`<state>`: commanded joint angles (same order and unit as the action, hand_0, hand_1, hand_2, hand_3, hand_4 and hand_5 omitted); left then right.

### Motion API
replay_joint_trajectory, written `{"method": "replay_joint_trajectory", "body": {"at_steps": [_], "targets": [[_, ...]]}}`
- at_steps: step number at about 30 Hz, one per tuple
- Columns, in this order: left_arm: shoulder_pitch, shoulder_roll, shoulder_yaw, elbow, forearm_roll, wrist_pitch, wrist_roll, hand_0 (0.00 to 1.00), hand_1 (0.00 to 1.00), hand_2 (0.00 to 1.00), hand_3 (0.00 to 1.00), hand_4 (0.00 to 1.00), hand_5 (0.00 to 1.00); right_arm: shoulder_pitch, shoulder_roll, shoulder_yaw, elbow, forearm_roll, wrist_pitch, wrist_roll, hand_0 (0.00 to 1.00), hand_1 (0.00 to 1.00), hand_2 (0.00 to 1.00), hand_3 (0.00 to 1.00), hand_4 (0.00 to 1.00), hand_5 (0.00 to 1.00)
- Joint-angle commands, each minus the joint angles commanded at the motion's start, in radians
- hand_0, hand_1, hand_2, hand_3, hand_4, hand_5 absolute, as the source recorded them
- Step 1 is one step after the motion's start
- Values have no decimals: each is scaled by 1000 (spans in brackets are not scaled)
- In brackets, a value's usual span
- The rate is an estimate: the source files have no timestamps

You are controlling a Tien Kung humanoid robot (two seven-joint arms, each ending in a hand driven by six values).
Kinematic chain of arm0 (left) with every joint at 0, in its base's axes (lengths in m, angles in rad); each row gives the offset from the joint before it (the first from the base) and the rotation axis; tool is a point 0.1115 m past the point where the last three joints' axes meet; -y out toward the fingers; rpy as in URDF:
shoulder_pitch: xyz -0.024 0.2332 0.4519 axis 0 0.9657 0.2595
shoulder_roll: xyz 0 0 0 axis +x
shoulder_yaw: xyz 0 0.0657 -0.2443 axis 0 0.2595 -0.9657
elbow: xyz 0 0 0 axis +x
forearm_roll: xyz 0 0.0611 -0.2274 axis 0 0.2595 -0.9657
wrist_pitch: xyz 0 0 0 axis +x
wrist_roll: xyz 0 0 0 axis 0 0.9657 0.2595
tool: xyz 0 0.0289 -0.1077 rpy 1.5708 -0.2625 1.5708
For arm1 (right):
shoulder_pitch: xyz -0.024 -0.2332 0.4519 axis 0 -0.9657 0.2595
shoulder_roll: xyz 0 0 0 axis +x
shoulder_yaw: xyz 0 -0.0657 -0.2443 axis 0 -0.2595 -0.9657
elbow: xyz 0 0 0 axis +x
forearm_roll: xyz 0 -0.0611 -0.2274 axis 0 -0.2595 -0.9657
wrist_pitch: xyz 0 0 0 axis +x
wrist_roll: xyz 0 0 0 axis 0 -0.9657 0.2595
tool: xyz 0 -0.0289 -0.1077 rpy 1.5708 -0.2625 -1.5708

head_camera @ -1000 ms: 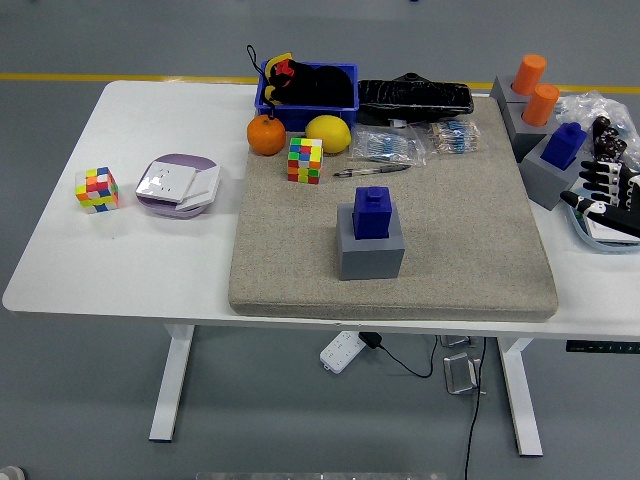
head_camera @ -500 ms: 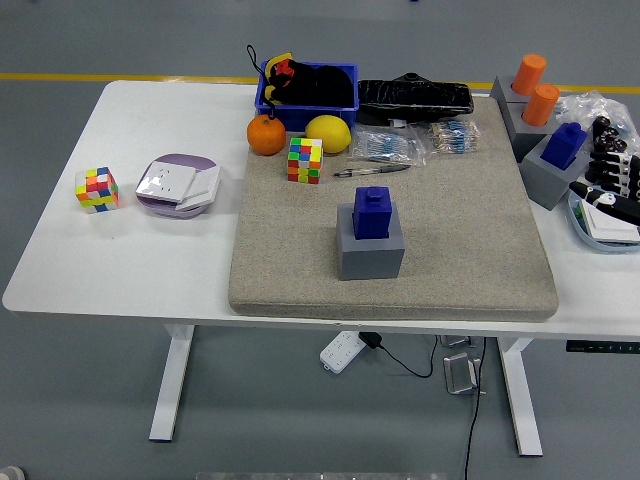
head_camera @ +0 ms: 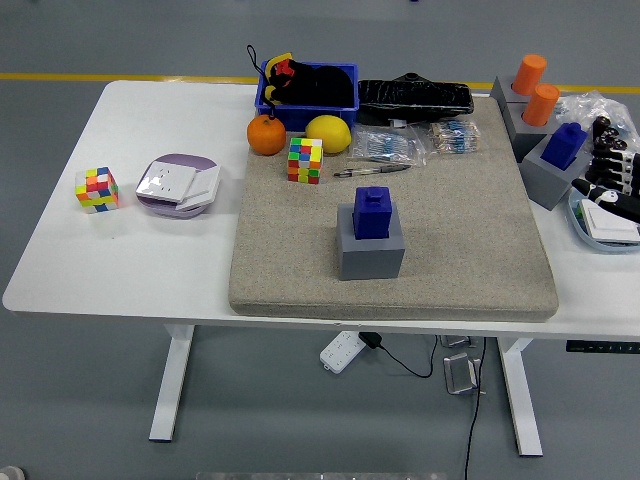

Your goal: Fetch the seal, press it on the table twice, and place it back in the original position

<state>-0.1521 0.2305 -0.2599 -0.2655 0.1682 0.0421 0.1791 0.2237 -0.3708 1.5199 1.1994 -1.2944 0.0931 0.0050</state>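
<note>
The blue seal [head_camera: 375, 212] stands upright in its grey block holder [head_camera: 370, 256] near the middle of the beige mat [head_camera: 290, 250]. Nothing touches it. My right hand [head_camera: 612, 189] shows only as a small black part at the right edge. It is over a white dish [head_camera: 604, 232] and far to the right of the seal. My left arm is out of view.
A second blue seal [head_camera: 566, 145] on a grey block and two orange cylinders [head_camera: 535, 87] stand at the back right. A colour cube [head_camera: 305, 160], pen [head_camera: 370, 171], orange [head_camera: 266, 135], lemon [head_camera: 328, 133] and blue bin [head_camera: 308, 90] line the back. Another cube [head_camera: 97, 190] and a purple box [head_camera: 178, 185] sit left.
My right hand has barely moved at the picture's edge. The seal and the other objects have not moved.
</note>
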Motion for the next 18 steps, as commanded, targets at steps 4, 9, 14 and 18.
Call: {"method": "replay_joint_trajectory", "body": {"at_steps": [4, 9, 14, 18], "targets": [[3, -3, -7, 0, 3, 0, 0, 793, 744, 738, 761, 622, 443, -1, -1, 2, 3, 0, -1, 0, 848, 798, 796, 768, 927, 311], [5, -5, -16, 1, 6, 0, -1, 793, 744, 737, 761, 621, 441, -5, -3, 6, 7, -1, -1, -1, 847, 797, 795, 763, 920, 308], [4, -7, -17, 1, 8, 0, -1, 794, 744, 737, 762, 622, 443, -5, -3, 16, 11, -1, -2, 0, 847, 795, 795, 761, 914, 304], [2, -7, -17, 2, 9, 0, -1, 794, 744, 737, 762, 622, 443, -6, -6, 20, 13, -1, -2, -1, 847, 795, 795, 761, 914, 304]]}}
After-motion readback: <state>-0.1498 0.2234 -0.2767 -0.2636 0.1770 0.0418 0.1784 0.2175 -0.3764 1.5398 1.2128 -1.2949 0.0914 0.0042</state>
